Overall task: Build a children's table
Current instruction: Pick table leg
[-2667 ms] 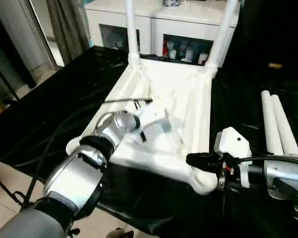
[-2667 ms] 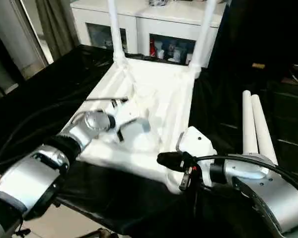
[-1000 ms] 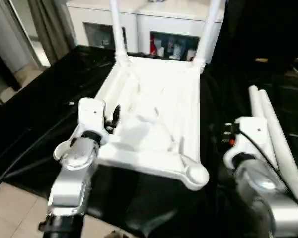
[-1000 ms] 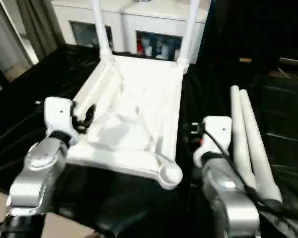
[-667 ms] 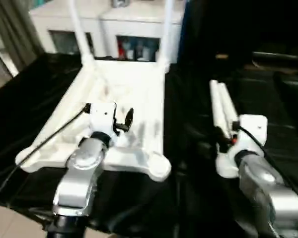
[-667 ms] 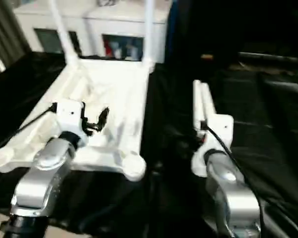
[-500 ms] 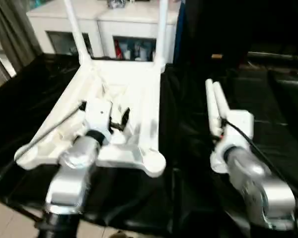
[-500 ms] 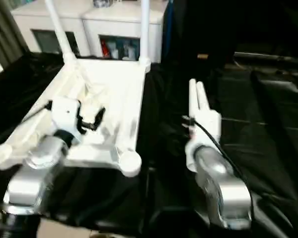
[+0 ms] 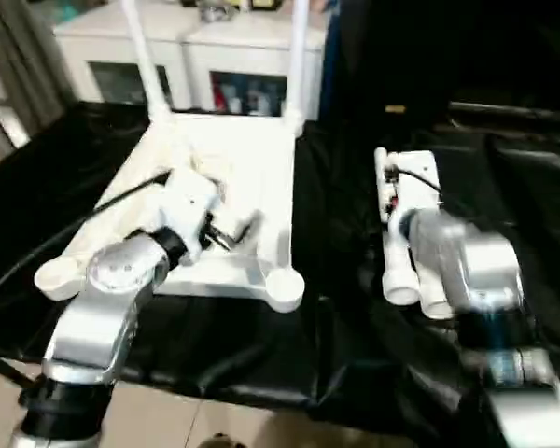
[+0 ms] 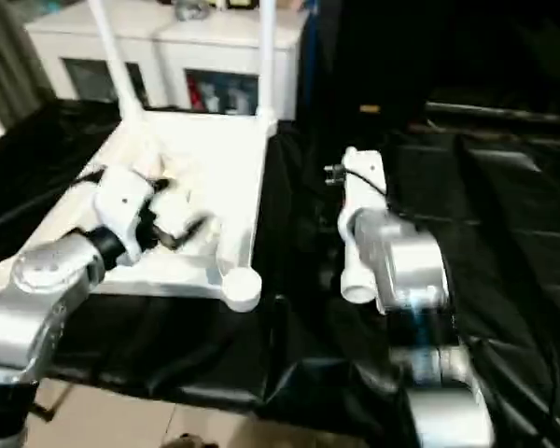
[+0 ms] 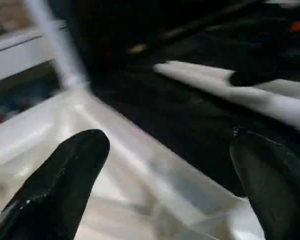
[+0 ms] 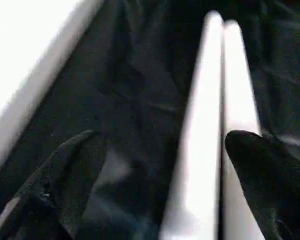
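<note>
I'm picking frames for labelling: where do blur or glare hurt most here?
Left eye view: right forearm smeared by motion, table top washed out. Left wrist view: everything soft, fingers dark blobs. Right wrist view: two loose legs glare to flat white, black cloth dim.

The two head views look forward and down from above the robot's forearms, set slightly apart, and share the upturned table top toward 11 o'clock, the loose legs toward 1 o'clock and the white cabinet at 12 o'clock. The left wrist view sits close above the table top's ribbed underside, looking along its wide-spread fingers toward the black cloth. The right wrist view looks closely along the two loose legs lying side by side on that cloth, which the head views also show.
</note>
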Controlling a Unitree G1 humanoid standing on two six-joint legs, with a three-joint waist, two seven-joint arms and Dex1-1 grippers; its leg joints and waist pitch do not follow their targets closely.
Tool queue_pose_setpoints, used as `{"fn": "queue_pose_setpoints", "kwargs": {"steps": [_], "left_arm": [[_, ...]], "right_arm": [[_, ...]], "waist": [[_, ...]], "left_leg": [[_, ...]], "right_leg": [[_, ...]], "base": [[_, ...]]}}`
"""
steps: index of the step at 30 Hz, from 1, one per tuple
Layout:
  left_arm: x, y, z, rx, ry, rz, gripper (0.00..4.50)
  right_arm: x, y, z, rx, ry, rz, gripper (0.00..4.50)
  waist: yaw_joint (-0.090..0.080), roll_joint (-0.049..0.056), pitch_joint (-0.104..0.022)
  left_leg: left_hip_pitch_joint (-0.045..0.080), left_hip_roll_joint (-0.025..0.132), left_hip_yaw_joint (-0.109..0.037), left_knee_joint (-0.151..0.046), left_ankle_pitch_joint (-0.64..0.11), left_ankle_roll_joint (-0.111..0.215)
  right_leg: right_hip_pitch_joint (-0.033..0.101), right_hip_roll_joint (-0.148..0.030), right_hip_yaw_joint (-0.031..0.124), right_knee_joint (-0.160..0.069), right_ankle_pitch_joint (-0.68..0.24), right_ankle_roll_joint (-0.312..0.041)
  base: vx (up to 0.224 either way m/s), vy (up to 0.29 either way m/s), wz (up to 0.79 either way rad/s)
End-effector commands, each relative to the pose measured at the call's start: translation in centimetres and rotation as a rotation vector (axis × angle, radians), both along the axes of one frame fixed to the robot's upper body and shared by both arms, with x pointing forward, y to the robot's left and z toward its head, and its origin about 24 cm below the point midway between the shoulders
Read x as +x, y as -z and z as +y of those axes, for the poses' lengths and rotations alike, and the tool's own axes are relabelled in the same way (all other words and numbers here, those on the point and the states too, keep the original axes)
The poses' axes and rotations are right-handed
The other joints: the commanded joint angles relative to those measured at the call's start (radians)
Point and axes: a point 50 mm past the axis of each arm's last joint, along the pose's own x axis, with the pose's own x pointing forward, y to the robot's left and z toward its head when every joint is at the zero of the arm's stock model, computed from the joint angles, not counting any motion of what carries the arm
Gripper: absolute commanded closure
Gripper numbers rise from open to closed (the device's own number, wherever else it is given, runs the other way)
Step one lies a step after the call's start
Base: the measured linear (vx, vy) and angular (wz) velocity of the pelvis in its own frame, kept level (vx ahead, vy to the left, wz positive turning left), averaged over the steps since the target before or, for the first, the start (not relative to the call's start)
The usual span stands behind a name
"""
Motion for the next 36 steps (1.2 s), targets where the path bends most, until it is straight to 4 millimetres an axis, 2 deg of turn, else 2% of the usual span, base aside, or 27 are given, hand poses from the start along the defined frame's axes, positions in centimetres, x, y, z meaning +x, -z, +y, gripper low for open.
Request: {"fn": "queue_pose_setpoints", "kwargs": {"steps": [1, 2, 3, 5, 8, 11, 12, 14, 16, 19, 21, 23, 24, 25, 27, 29, 30, 36], "left_arm": [[-0.8, 0.2, -0.5, 0.016, 0.093, 0.034, 0.00], [-1.0, 0.3, -0.6, 0.019, 0.108, 0.043, 0.00], [-1.2, 0.3, -0.8, 0.021, 0.129, 0.057, 0.00], [-1.3, 0.3, -0.9, 0.016, 0.131, 0.063, 0.00], [-1.3, 0.3, -0.9, 0.015, 0.128, 0.067, 0.00], [-1.4, 0.4, -0.9, 0.027, 0.139, 0.075, 0.00], [-1.4, 0.4, -0.8, 0.028, 0.141, 0.076, 0.00], [-1.4, 0.4, -0.8, 0.028, 0.142, 0.076, 0.00], [-1.5, 0.3, -0.8, 0.032, 0.142, 0.076, 0.00], [-1.5, 0.2, -0.8, 0.033, 0.144, 0.074, 0.00], [-1.5, 0.1, -0.8, 0.033, 0.149, 0.074, 0.00], [-1.6, 0.1, -0.8, 0.034, 0.162, 0.077, 0.00], [-1.6, 0.1, -0.9, 0.034, 0.168, 0.078, 0.00], [-1.6, 0.1, -0.9, 0.034, 0.173, 0.078, 0.00], [-1.7, -0.1, -1.1, 0.027, 0.192, 0.084, 0.00], [-1.8, -0.1, -1.1, 0.025, 0.200, 0.089, 0.00], [-1.9, -0.1, -1.2, 0.026, 0.210, 0.093, 0.00], [-2.4, -0.1, -1.2, 0.041, 0.251, 0.113, 0.00]], "right_arm": [[0.2, 0.4, -0.5, -0.035, 0.036, 0.036, 0.23], [0.3, 0.4, -0.6, -0.037, 0.043, 0.044, 0.23], [0.3, 0.7, -0.8, -0.034, 0.056, 0.070, 0.23], [0.2, 1.0, -0.9, -0.011, 0.065, 0.102, 0.23], [0.1, 1.6, -0.8, 0.031, 0.062, 0.137, 0.23], [0.0, 2.1, -0.7, 0.069, 0.052, 0.182, 0.23], [0.0, 2.1, -0.6, 0.076, 0.050, 0.191, 0.23], [0.0, 2.1, -0.7, 0.070, 0.049, 0.193, 0.23], [0.1, 2.1, -0.5, 0.096, 0.045, 0.209, 0.23], [0.1, 2.1, -0.2, 0.134, 0.035, 0.219, 0.23], [0.1, 2.0, 0.0, 0.153, 0.026, 0.228, 0.23], [-0.1, 2.0, 0.2, 0.173, 0.014, 0.244, 0.23], [-0.1, 2.0, 0.2, 0.182, 0.009, 0.250, 0.23], [-0.2, 2.0, 0.3, 0.186, 0.004, 0.254, 0.48], [-0.2, 2.0, 0.4, 0.193, -0.006, 0.260, 0.56], [-0.3, 2.0, 0.5, 0.197, -0.008, 0.264, 0.62], [-0.4, 2.1, 0.5, 0.204, -0.011, 0.275, 0.77], [-1.0, 2.8, 1.0, 0.219, -0.047, 0.345, 1.24]], "waist": [[0.000, -0.002, -0.052], [0.000, -0.002, -0.052], [0.001, -0.012, -0.054], [0.003, -0.012, -0.057], [0.003, -0.014, -0.057], [0.003, -0.017, -0.062], [0.005, -0.017, -0.066], [0.006, -0.015, -0.068], [0.008, -0.017, -0.076], [0.009, -0.016, -0.085], [0.011, -0.016, -0.090], [0.010, -0.014, -0.086], [0.012, -0.014, -0.083], [0.013, -0.013, -0.081], [0.018, -0.012, -0.076], [0.022, -0.009, -0.074], [0.026, -0.011, -0.073], [0.031, -0.014, -0.071]], "left_leg": [[0.014, 0.088, -0.044, -0.100, -0.366, -0.062], [0.014, 0.088, -0.044, -0.100, -0.366, -0.062], [0.014, 0.089, -0.034, -0.098, -0.306, -0.051], [0.023, 0.088, -0.022, -0.091, -0.284, -0.044], [0.016, 0.089, -0.017, -0.092, -0.259, -0.035], [0.008, 0.087, -0.014, -0.088, -0.199, -0.019], [0.004, 0.087, -0.010, -0.083, -0.145, -0.006], [0.001, 0.087, -0.007, -0.079, -0.106, 0.001], [0.001, 0.084, -0.004, -0.074, -0.023, 0.024], [-0.002, 0.083, -0.002, -0.070, 0.044, 0.060], [-0.003, 0.082, 0.000, -0.063, 0.073, 0.081], [-0.003, 0.084, 0.002, -0.064, 0.057, 0.091], [-0.002, 0.086, 0.003, -0.067, 0.022, 0.083], [-0.001, 0.088, 0.003, -0.068, 0.005, 0.077], [0.004, 0.091, 0.005, -0.073, -0.058, 0.038], [0.007, 0.090, 0.006, -0.074, -0.080, 0.025], [0.009, 0.090, 0.007, -0.076, -0.107, 0.008], [0.008, 0.089, 0.005, -0.079, -0.140, -0.014]], "right_leg": [[0.029, -0.122, 0.079, -0.092, -0.358, -0.106], [0.029, -0.122, 0.079, -0.092, -0.358, -0.106], [0.029, -0.122, 0.085, -0.084, -0.317, -0.127], [0.020, -0.120, 0.091, -0.086, -0.329, -0.137], [0.022, -0.115, 0.094, -0.084, -0.319, -0.133], [0.027, -0.112, 0.094, -0.076, -0.259, -0.147], [0.030, -0.113, 0.096, -0.070, -0.202, -0.162], [0.034, -0.111, 0.094, -0.066, -0.156, -0.172], [0.039, -0.104, 0.091, -0.051, -0.020, -0.196], [0.044, -0.101, 0.090, -0.036, 0.111, -0.223], [0.042, -0.099, 0.088, -0.032, 0.160, -0.234], [0.038, -0.098, 0.087, -0.035, 0.139, -0.243], [0.038, -0.100, 0.087, -0.041, 0.089, -0.242], [0.037, -0.101, 0.088, -0.043, 0.064, -0.240], [0.035, -0.102, 0.089, -0.054, -0.040, -0.219], [0.032, -0.101, 0.090, -0.059, -0.081, -0.207], [0.030, -0.101, 0.091, -0.063, -0.131, -0.186], [0.026, -0.101, 0.091, -0.071, -0.207, -0.149]], "base": [[0.000, 0.000, 0.00], [0.000, 0.000, 0.00], [0.000, 0.000, 0.00], [0.000, 0.000, 0.00], [0.000, 0.000, 0.00], [0.037, -0.015, -0.02], [0.060, -0.026, -0.03], [0.068, -0.030, -0.02], [0.068, -0.023, -0.02], [0.039, -0.004, -0.01], [0.000, 0.000, 0.00], [0.000, 0.000, 0.00], [0.000, 0.000, 0.00], [0.000, 0.000, 0.00], [0.000, 0.000, 0.00], [0.000, 0.000, 0.00], [0.000, 0.000, 0.00], [0.000, 0.000, 0.00]]}}
